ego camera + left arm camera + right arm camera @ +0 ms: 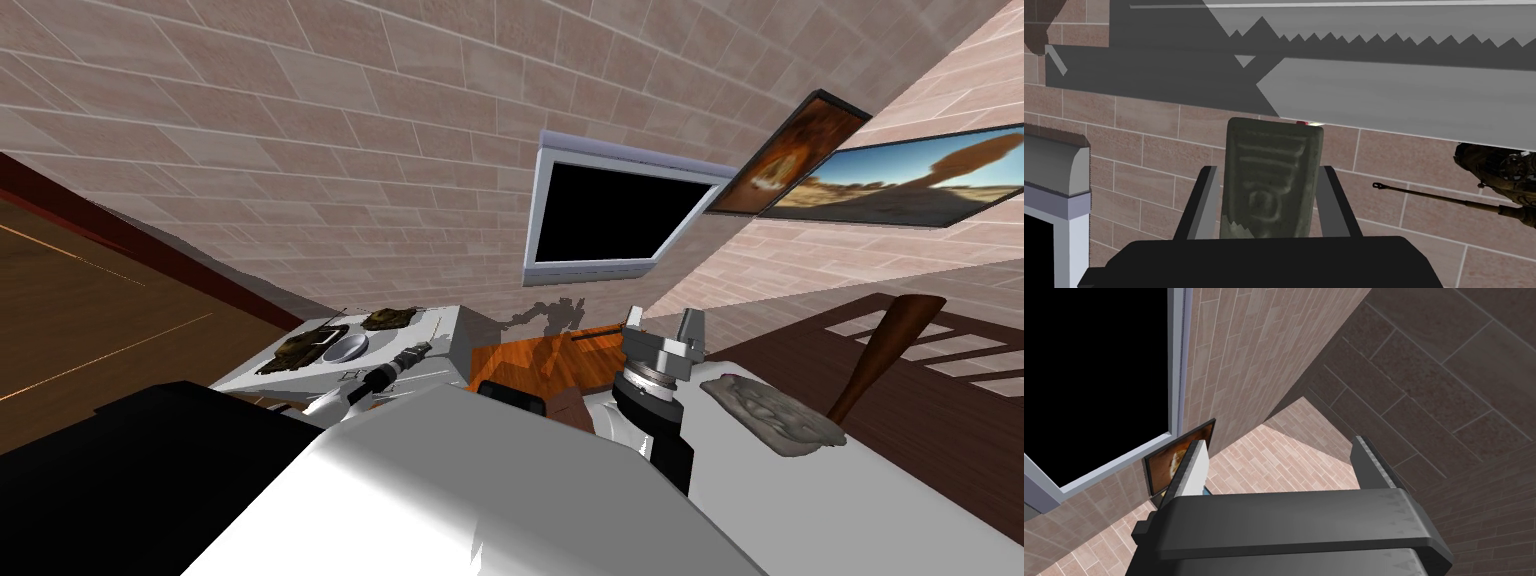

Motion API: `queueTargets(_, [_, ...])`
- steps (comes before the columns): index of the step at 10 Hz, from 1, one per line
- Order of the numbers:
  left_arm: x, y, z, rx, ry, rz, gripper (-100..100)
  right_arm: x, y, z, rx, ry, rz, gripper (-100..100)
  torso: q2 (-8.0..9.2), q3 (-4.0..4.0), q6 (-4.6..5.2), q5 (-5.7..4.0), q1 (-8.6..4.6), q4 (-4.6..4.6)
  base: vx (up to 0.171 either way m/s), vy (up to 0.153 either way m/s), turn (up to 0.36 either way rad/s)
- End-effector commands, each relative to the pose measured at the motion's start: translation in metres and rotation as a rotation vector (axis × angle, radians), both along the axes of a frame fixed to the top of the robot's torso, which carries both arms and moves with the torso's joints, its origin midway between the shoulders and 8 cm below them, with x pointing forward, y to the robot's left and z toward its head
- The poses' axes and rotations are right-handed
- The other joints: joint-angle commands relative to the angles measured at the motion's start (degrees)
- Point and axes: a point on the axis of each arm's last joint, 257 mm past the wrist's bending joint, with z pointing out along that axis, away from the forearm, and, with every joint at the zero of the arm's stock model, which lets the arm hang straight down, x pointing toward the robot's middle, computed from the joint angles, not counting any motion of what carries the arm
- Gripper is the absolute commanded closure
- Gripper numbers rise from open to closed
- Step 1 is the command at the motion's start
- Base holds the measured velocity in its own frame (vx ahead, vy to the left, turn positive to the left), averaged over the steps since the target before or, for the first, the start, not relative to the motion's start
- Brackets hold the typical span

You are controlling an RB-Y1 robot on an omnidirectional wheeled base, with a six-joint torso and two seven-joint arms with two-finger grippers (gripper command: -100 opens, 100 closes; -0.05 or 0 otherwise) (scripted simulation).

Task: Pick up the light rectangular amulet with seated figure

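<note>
The amulet (1271,175) is a grey-green rectangular slab with raised relief lines. It stands upright between my left gripper's fingers (1200,205), which press its two sides. My left gripper (1266,167) is shut on it and holds it in the air before a brick wall, above the white table. In the head view the left arm (395,368) reaches over the white table (440,335). My right gripper (662,318) is raised to the right of it, its fingers (1191,470) wide apart with nothing between them.
Two camouflage tank models (300,350) (390,318) and a small bowl (345,348) sit on the white table; one tank (1499,175) is close beside the held amulet. An orange wooden top (530,362) lies ahead. A flat stone piece (770,410) and brown club (885,355) lie right.
</note>
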Motion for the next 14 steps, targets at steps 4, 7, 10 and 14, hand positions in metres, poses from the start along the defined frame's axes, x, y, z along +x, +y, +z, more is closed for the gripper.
queueTargets(4, [0.0,0.0,0.0,-0.002,0.0,0.001,0,0.0,0.0,0.0,0.0,0.0,0.0,0,0.0,0.0,0.01,-0.02,0.0,0.0,0.0,0.0,0.0])
queueTargets(7, [0.02,-0.027,-0.013,-0.027,0.014,0.014,100,0.0,0.0,0.0,0.0,0.0,0.0,0,0.17,0.08,0.34,0.37,0.32,0.03,-0.095,0.075,-0.134])
queueTargets(10, [0.032,-0.039,-0.017,-0.034,0.018,0.023,100,0.0,0.0,0.0,0.0,0.0,0.0,0,-0.05,-0.14,0.26,0.69,0.55,-0.2,-0.079,0.049,-0.059])
queueTargets(14, [0.047,-0.061,-0.021,-0.046,0.022,0.045,100,0.0,0.0,0.0,0.0,0.0,0.0,0,-0.16,-0.25,0.23,0.9,0.72,-0.33,-0.083,0.054,-0.074])
